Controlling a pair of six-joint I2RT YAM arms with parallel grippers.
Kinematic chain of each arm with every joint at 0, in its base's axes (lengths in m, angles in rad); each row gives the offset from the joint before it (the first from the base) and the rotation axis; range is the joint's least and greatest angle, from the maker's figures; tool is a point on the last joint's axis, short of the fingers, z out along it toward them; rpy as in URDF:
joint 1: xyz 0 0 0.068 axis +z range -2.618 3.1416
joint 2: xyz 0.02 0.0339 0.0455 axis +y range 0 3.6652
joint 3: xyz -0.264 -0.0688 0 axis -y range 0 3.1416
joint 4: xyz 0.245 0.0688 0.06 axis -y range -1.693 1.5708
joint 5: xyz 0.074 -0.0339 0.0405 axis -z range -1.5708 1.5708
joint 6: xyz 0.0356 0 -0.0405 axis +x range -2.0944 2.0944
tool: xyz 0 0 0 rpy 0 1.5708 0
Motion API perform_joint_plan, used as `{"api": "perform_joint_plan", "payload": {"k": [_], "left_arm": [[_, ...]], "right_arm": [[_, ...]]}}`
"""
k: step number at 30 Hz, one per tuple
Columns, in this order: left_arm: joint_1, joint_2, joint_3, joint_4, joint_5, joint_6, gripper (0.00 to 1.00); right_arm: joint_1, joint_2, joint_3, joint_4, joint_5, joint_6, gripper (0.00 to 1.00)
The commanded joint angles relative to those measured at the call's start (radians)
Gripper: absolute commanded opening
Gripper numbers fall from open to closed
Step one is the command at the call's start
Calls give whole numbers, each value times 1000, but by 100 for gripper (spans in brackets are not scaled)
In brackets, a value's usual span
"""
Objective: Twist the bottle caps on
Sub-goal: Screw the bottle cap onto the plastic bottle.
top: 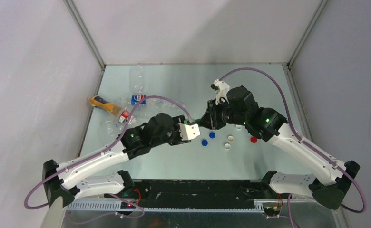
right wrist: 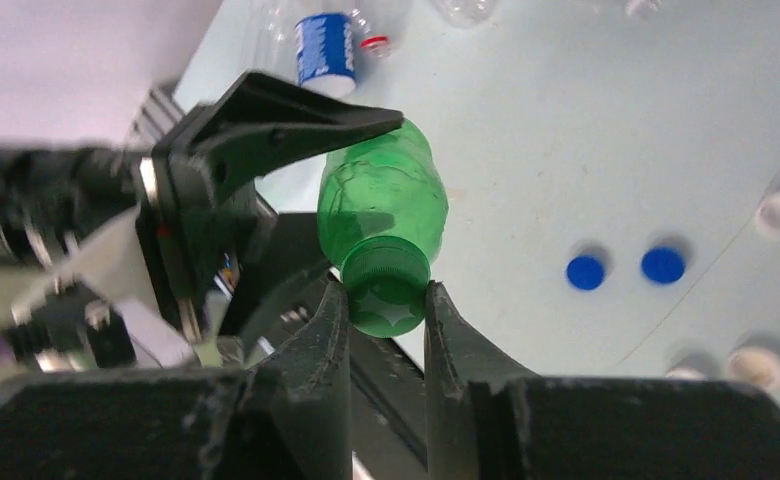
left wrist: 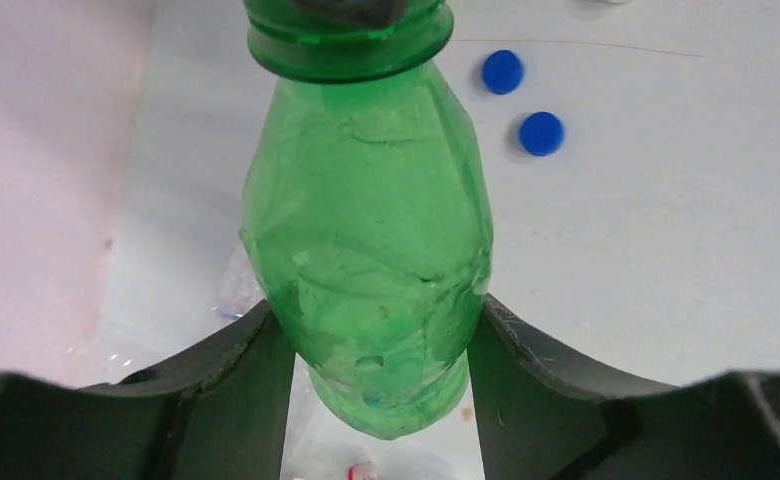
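My left gripper (left wrist: 376, 335) is shut on the lower body of the green bottle (left wrist: 366, 220) and holds it off the table, neck pointing at the right arm. On that neck sits a green cap (right wrist: 388, 292), and my right gripper (right wrist: 387, 300) is shut on it, one finger on each side. In the top view the two grippers (top: 191, 131) (top: 206, 118) meet at the table's middle, with the bottle almost hidden between them. Loose bottle caps lie to the right: two blue (top: 212, 135) (top: 204, 142), a cream one (top: 230, 138), two white ones (top: 227, 146) and a red one (top: 254, 139).
Other bottles lie at the back left: an orange-yellow one (top: 102, 104), a clear one with a blue label (top: 138, 99), one with a red-blue label (top: 124, 116) and a plain clear one (top: 137, 78). White walls enclose the table (top: 269, 85) on three sides.
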Motion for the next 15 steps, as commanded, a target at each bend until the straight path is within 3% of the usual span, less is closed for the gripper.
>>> {"api": "perform_joint_plan", "payload": {"k": [1, 4, 6, 8, 10, 15], "left_arm": [[-76, -53, 9, 267, -251, 17, 9], [-80, -45, 5, 246, -228, -11, 2], [-62, -39, 5, 208, -185, -25, 1], [-25, -35, 14, 153, -111, -48, 1], [15, -38, 15, 104, -19, -65, 1], [96, -46, 49, -21, 259, -36, 2]], "right_arm": [[16, 18, 8, -82, 375, 422, 0], [18, -3, 8, -22, 406, 400, 3], [19, -30, 8, 35, 397, 282, 16], [16, -64, 8, 79, 377, 78, 36], [9, -98, 8, 107, 328, -80, 46], [-2, -176, 8, 92, 43, -502, 53]]}}
